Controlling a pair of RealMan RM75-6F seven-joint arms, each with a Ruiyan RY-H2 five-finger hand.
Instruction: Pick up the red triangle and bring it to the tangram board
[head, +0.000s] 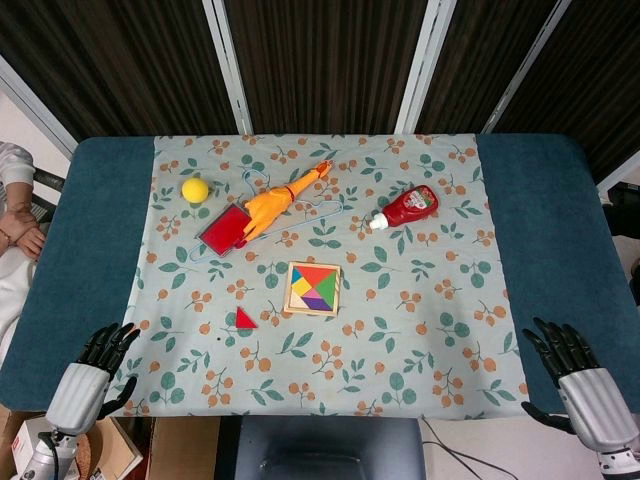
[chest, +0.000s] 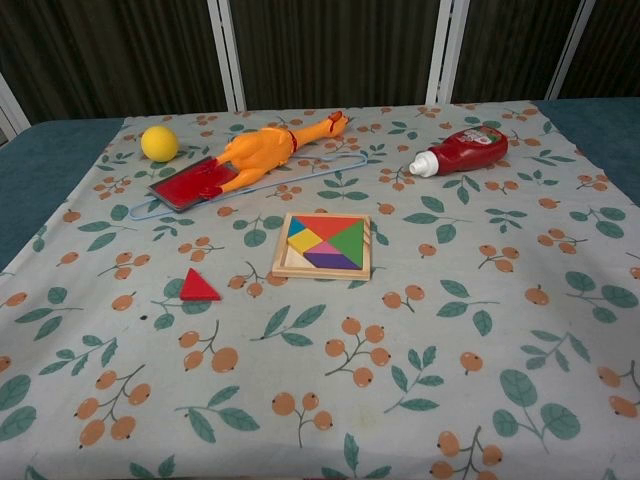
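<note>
The red triangle (head: 244, 320) (chest: 199, 287) lies flat on the patterned cloth, a short way left of the tangram board (head: 313, 288) (chest: 324, 244). The board is a square wooden frame filled with coloured pieces. My left hand (head: 93, 375) hovers at the table's near left corner, fingers spread, holding nothing. At the near right corner my right hand (head: 578, 378) is likewise spread and empty. Both hands are far from the triangle. Neither hand shows in the chest view.
A rubber chicken (head: 277, 202) lies across a red tray (head: 224, 229) and a blue wire hanger (head: 325, 206) at the back left. A yellow ball (head: 195, 189) sits beside them. A ketchup bottle (head: 408, 207) lies on its side at the back right.
</note>
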